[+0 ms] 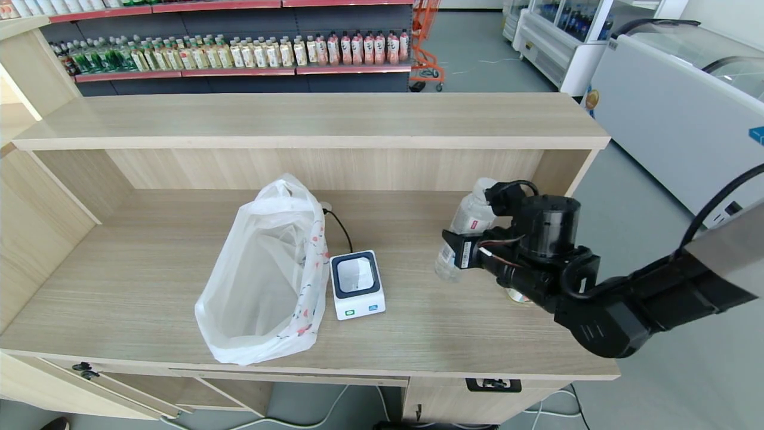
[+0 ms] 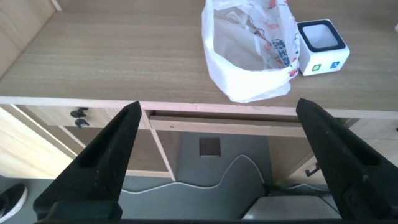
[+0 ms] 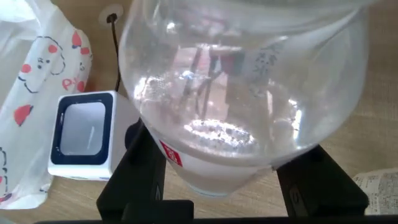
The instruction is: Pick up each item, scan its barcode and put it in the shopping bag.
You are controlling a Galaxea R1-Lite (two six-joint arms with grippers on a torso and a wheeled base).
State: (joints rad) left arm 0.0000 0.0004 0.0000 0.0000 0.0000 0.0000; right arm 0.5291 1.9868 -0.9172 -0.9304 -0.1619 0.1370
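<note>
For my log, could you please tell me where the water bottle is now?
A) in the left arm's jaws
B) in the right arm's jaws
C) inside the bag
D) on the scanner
B: the right arm's jaws clamp the bottle, right of the scanner.

Bright even light, faint shadows (glare on bottle point(image 3: 214, 134))

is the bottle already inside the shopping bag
No, the clear plastic water bottle is clamped in the right pincer over the light wooden counter, apart from the white plastic shopping bag.
</note>
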